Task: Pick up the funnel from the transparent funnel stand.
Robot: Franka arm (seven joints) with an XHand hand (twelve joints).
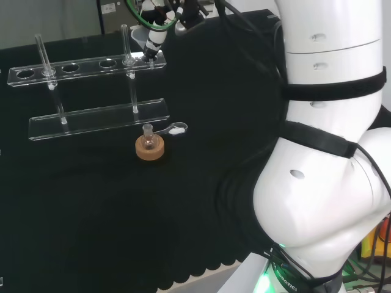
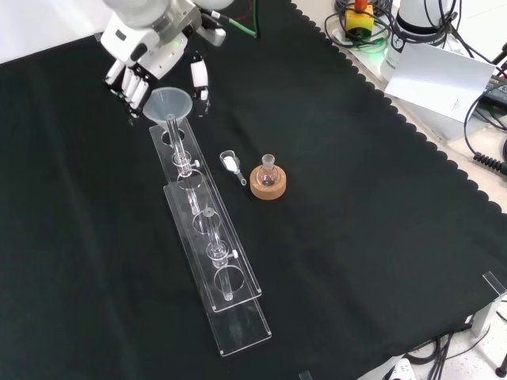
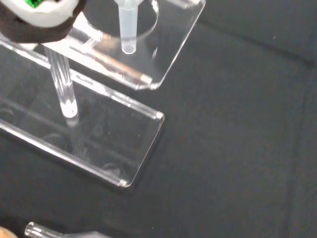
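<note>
- Because the funnel (image 2: pixel 168 103) is seated with its stem dropped through the end hole of the transparent funnel stand (image 2: pixel 207 237), it is kept upright by the upper shelf alone, and its wide cone is left free above the shelf for grasping.
- In the front view the hand (image 2: pixel 146 67) is seen at the far end of the stand, its fingers (image 2: pixel 131 85) hanging on one side of the cone and its thumb (image 2: pixel 200 79) on the other. The digits are spread apart and nothing is held; whether any of them touches the cone cannot be told.
- This bracketing is judged to be a pre-grasp pose: the cone lies between fingers and thumb, so a closing pinch would catch it at or under the rim.
- In the wrist view the funnel's stem (image 3: pixel 128 25) is shown poking down through the hole of the upper shelf, its tip ending well above the lower plate — so a straight upward lift is what would be needed to clear it.
- A sideways pull is judged risky, since the stem could catch in the hole and the light stand be dragged along.
- Beside the stand, a small flask (image 2: pixel 268 170) is kept upright on its cork ring (image 2: pixel 268 184), and a small scoop (image 2: pixel 232 165) lies between it and the stand; both are apart from the hand.
</note>
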